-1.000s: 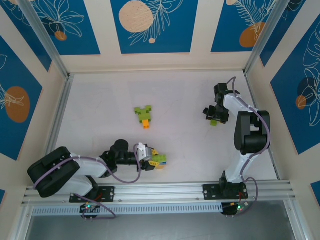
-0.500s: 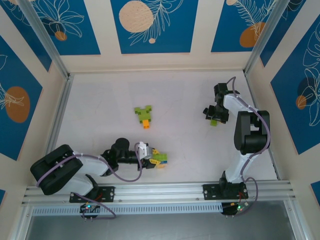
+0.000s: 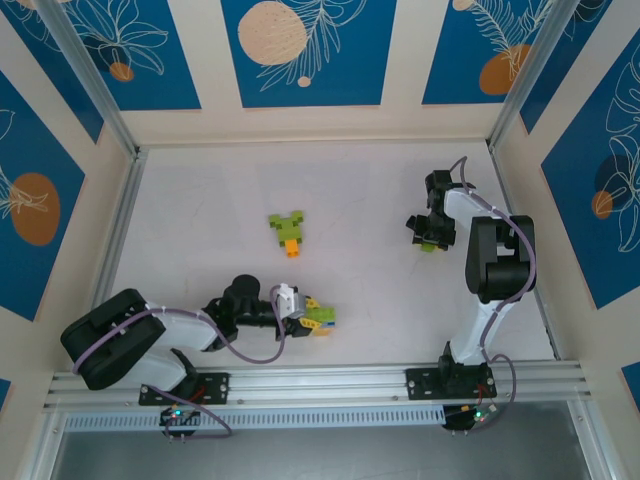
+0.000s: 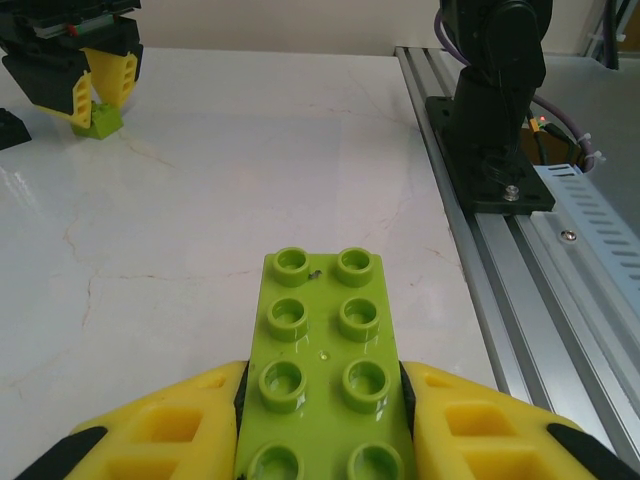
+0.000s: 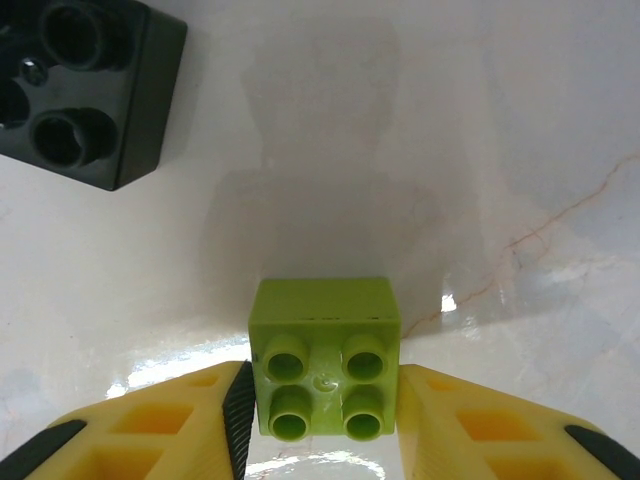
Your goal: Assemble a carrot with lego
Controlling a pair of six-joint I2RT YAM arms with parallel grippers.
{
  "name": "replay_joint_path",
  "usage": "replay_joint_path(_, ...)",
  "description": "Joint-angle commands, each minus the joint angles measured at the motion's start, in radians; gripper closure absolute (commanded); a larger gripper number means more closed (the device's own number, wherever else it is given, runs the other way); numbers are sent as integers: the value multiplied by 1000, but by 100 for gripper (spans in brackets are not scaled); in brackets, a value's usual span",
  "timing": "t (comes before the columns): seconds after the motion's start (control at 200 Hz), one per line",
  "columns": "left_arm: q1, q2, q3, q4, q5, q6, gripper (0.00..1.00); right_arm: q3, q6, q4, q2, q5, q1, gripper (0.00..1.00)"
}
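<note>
Left end effector [image 4: 320, 400] pinches a long brick [image 4: 320, 340] at the tabletop's [image 3: 200, 220] 6 o'clock. Right end effector [image 5: 322, 400] closes on a square brick [image 5: 322, 350] at 3 o'clock. Best lifted straight, clear of the black brick [image 5: 80, 90], toward the long brick in the left gripper.

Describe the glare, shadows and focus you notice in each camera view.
Right wrist: white glare patches on the glossy table beside the small lime brick, soft shadow beyond it; left wrist: long lime brick sharp, tabletop faintly shiny; top external: even light.

arms [image 3: 130, 345] [image 3: 495, 260] 2 | long lime brick [image 4: 320, 370] 1 | square lime brick [image 5: 323, 355] 1 | black brick [image 5: 85, 90] 1 | green-orange cluster [image 3: 288, 232] 1
</note>
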Motion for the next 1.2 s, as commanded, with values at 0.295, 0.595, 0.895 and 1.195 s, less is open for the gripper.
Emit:
replay_joint_path(0.295, 11, 22, 29, -38, 20, 34, 71, 15, -5, -6, 4, -15, -5, 70)
replay_joint_path(0.595, 12, 13, 32, -55, 22, 36, 71, -8, 29, -122, -177, -128, 115, 74)
replay_joint_path(0.895, 12, 27, 38, -53, 24, 38, 71, -21, 254, -353, -424, -159, 470, 73)
replay_joint_path(1.195, 12, 36, 42, -52, 34, 36, 72, -30, 577, -405, -459, -165, 844, 73)
